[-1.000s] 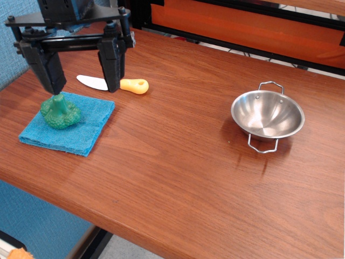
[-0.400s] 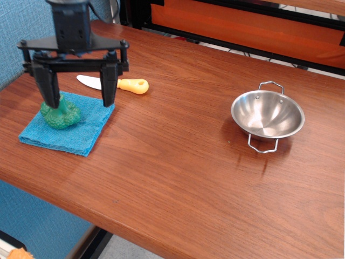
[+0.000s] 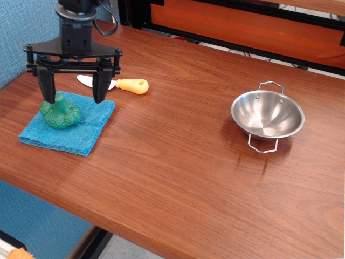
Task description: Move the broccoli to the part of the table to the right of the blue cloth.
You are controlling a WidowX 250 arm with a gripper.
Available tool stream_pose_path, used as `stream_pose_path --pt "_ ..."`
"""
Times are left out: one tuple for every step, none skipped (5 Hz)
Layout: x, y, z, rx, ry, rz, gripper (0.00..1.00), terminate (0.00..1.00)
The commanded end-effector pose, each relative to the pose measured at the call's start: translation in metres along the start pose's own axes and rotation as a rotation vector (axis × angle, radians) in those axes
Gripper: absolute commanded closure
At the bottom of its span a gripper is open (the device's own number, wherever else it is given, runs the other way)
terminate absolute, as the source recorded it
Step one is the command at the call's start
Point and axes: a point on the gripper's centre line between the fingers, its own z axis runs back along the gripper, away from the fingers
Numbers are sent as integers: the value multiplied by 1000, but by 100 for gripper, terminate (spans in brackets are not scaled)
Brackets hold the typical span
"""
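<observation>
- Broccoli (image 3: 60, 113) sits on the left half of the blue cloth (image 3: 69, 123), floret head down and the pale stalk pointing up, near the table's left edge.
- Blue cloth lies flat on the table (image 3: 178, 156); the bare wood just to its right is the target spot.
- Gripper (image 3: 73, 88) hangs above the cloth with its jaws spread wide and nothing between them. The left finger stands just above the stalk; the right one is over the cloth's right part. Whether the left finger touches the stalk I cannot tell.
- Step in hand, as I judge it: the approach for the grasp; the broccoli is not yet picked up.
- Next move calls for centring the open jaws over the broccoli, a little leftward, then lowering so they straddle it and closing. A risk is pinching the cloth along with it.
- Knife (image 3: 113, 83) with a yellow handle lies just behind the cloth; it should stay clear of the carry path.
- Steel bowl (image 3: 267, 116) with wire handles stands well apart on the right.
- No brand, label or writing can be read anywhere.
</observation>
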Motion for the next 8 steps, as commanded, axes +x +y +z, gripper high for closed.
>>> stream_pose_path --pt "28 24 -10 59 -68 153 0 0" --pt "38 25 -17 60 -108 224 0 0" --pt "47 24 -31 27 -121 272 0 0" --pt "54 26 -40 56 -142 325 0 0" --pt "56 32 -48 43 -135 397 0 0" --pt "54 32 -48 38 -132 406 100 0" --pt "53 33 -46 28 -128 424 100 0" --pt "55 34 -36 20 -136 442 100 0"
